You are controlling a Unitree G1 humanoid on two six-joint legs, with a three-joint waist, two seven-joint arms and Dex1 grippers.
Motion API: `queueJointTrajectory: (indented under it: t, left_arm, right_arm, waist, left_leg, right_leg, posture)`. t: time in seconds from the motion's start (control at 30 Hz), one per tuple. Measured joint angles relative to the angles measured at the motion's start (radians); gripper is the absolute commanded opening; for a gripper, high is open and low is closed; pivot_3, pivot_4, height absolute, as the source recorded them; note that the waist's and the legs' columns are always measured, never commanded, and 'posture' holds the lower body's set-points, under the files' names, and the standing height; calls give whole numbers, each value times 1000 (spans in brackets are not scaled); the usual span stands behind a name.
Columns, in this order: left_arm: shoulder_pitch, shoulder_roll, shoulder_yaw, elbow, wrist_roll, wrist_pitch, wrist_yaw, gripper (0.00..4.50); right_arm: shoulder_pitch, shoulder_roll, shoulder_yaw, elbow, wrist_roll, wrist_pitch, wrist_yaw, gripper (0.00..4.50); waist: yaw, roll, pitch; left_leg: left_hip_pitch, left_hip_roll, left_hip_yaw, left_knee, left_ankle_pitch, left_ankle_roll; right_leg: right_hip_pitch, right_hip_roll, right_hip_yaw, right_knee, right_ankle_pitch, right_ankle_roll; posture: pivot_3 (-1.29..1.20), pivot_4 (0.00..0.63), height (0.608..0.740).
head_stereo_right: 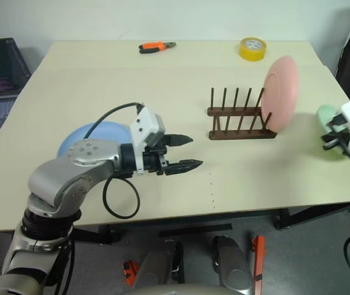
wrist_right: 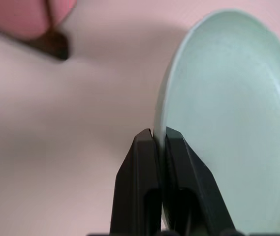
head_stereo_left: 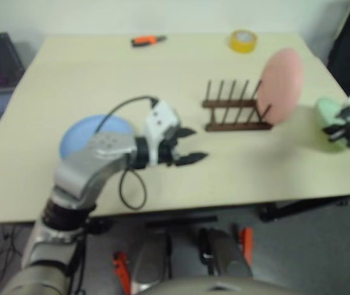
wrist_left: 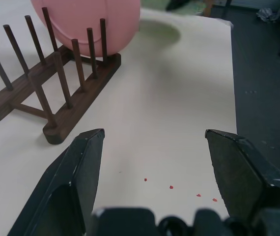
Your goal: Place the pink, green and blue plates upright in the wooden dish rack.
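Left gripper [head_stereo_right: 184, 152] hovers wide and empty over the table; blue plate [head_stereo_right: 92, 136] flat behind it; pink plate [head_stereo_right: 280, 92] upright in the wooden dish rack [head_stereo_right: 239, 120]; right gripper [wrist_right: 159, 140] pinches green plate [wrist_right: 228, 118] by its rim — keep it vertical, line edge with a free peg gap.

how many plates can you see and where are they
3: the pink plate upright at the dish rack's right end, the green plate clamped in the right gripper, the blue plate flat behind the left arm.
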Motion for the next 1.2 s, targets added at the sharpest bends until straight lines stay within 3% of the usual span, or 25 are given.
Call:
queueJointTrajectory:
  t: [0.3, 0.47, 0.73, 0.93, 1.2]
  left_arm:
    - [-59, 38, 88, 57, 0, -45, -33, 3626]
    - [-48, 98, 156, 62, -4, -45, -47, 3626]
    - [4, 109, 194, 19, -42, -25, -32, 3626]
    - [40, 110, 207, -18, -66, 1, 4, 3626]
    - [58, 129, 238, -50, -106, 17, 14, 3626]
  right_arm:
    - [-396, -20, -66, -106, 91, 38, -58, 17]
    - [-566, 143, -46, -91, 137, -84, -63, 17]
    - [-608, 398, -76, -19, 350, -94, -13, 17]
    - [-637, 463, -204, 1, 561, 24, -41, 17]
    - [-529, 515, -246, 32, 662, 161, -146, 17]
  waist:
    - [-17, 3, 1]
    - [-29, 3, 2]
    - [-15, 3, 2]
    - [0, 3, 2]
    - [0, 3, 1]
  left_leg:
    - [0, 1, 0, -1, 0, 0]
    - [-2, 1, 2, -1, 0, 0]
    - [-6, 0, -1, 0, 0, 0]
    - [-7, 0, -3, 1, 0, 1]
    - [-6, 1, -1, 1, 0, 1]
  right_leg:
    - [-1, 0, -1, 0, -2, -3]
    - [-3, 0, 1, 0, 1, 2]
    - [-5, -1, -1, 0, 2, 3]
    - [-6, -1, -2, 0, 3, 3]
    - [-5, -1, -1, 0, 3, 2]
  posture:
    - [0, 150, 740]
    - [0, 150, 740]
    - [0, 150, 740]
    - [0, 150, 740]
    - [0, 150, 740]
